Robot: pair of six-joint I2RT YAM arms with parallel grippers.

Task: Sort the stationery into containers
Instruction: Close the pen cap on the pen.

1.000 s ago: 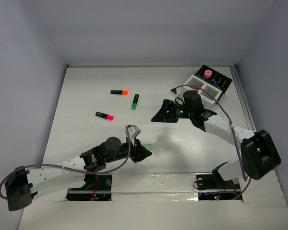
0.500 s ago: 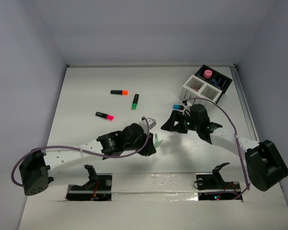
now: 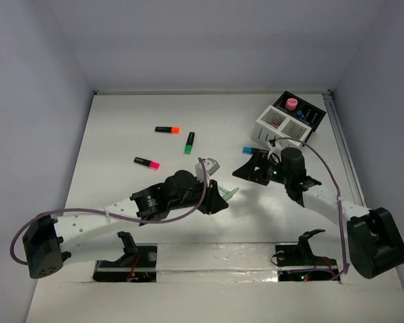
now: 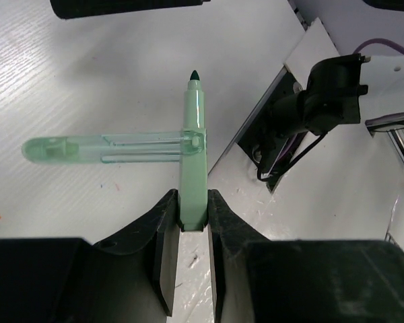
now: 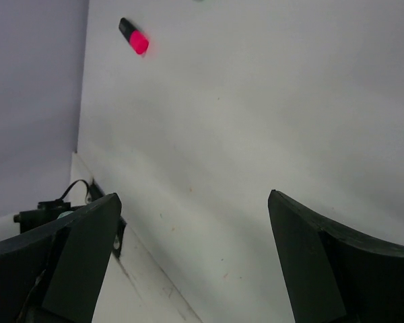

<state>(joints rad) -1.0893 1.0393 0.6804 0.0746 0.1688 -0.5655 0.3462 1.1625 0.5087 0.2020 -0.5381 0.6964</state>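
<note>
My left gripper [image 3: 221, 196] is shut on a pastel green T-shaped pen [image 4: 192, 155], gripped by its stem end [image 3: 230, 193], held near the table's middle front. My right gripper [image 3: 246, 168] is open and empty, just right of it, its fingers [image 5: 74, 249] spread wide over bare table. The white slatted box [image 3: 278, 124] joined to the black box [image 3: 303, 114] stands at the back right, a pink round item [image 3: 291, 103] in the black one. Three highlighters lie on the table: orange-capped [image 3: 167, 129], green-capped [image 3: 188, 142], pink-capped [image 3: 147, 162], the last also in the right wrist view [image 5: 134, 36].
A small blue item [image 3: 250, 149] lies in front of the white box, near my right gripper. Grey walls close the table at left, back and right. The arm bases and cables sit at the near edge [image 3: 303, 256].
My left gripper has carried the green pen right and slightly up. My right gripper has drawn back to the right and toward the near side, uncovering the blue item.
</note>
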